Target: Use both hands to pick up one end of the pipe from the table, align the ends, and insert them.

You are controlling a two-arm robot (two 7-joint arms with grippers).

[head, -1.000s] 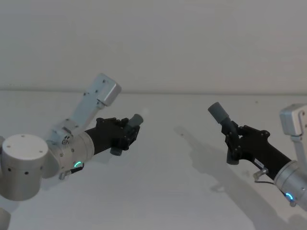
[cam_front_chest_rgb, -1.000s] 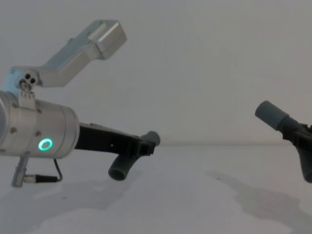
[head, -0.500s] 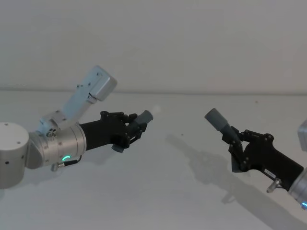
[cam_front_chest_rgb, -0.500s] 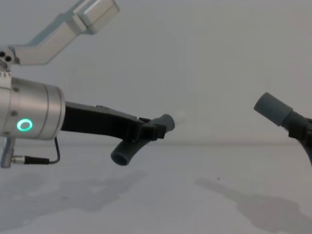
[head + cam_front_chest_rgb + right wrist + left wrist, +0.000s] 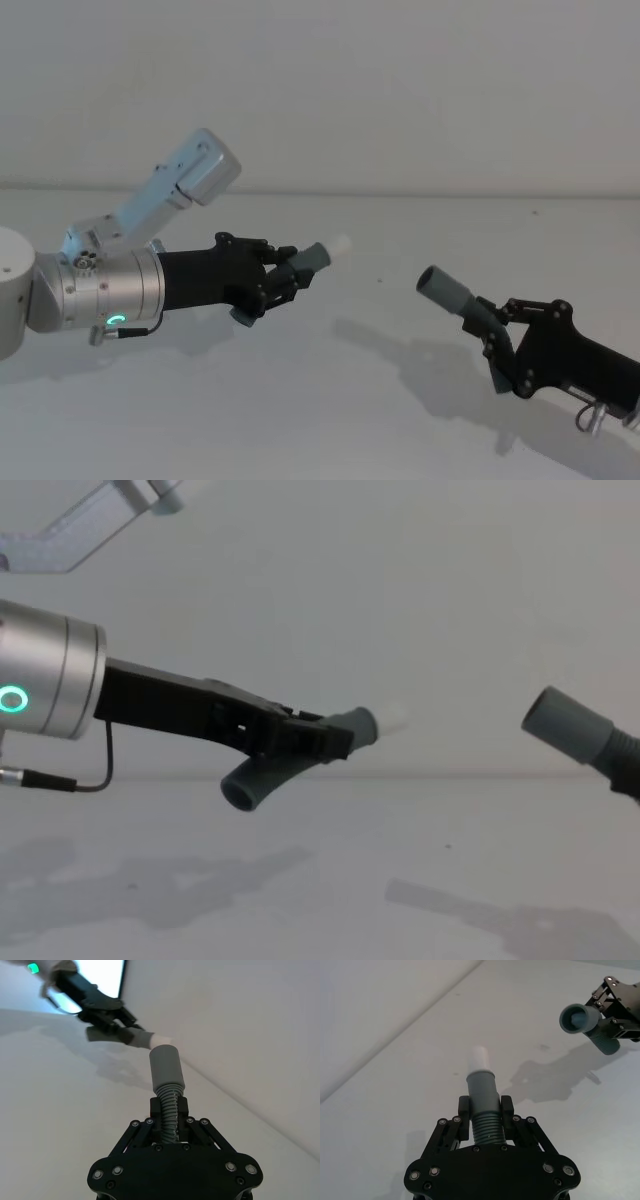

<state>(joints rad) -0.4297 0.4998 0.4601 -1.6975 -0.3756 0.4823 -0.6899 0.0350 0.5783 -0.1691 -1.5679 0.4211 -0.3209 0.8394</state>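
Note:
Both pipe pieces hang in the air above the white table (image 5: pixel 300 410). My left gripper (image 5: pixel 283 277) is shut on the ribbed part of one piece (image 5: pixel 484 1110), whose grey cuff (image 5: pixel 358 726) ends in a white tip (image 5: pixel 339 243) pointing right. My right gripper (image 5: pixel 492 328) is shut on the other piece (image 5: pixel 169 1107), whose wide socket cuff (image 5: pixel 441 289) points up and left toward the tip. A gap lies between the two ends. In the left wrist view the open socket (image 5: pixel 576 1017) faces the white tip (image 5: pixel 479 1056).
A pale wall (image 5: pixel 400 90) rises behind the table's far edge. The arms' shadows (image 5: pixel 420 360) fall on the bare surface under the pipe pieces. The left arm's silver wrist (image 5: pixel 40 685) with a green ring light fills the chest view's left side.
My left gripper has risen and reached farther right with its piece. My right gripper has drawn back toward me, its socket shifting left. The two ends are closer together.

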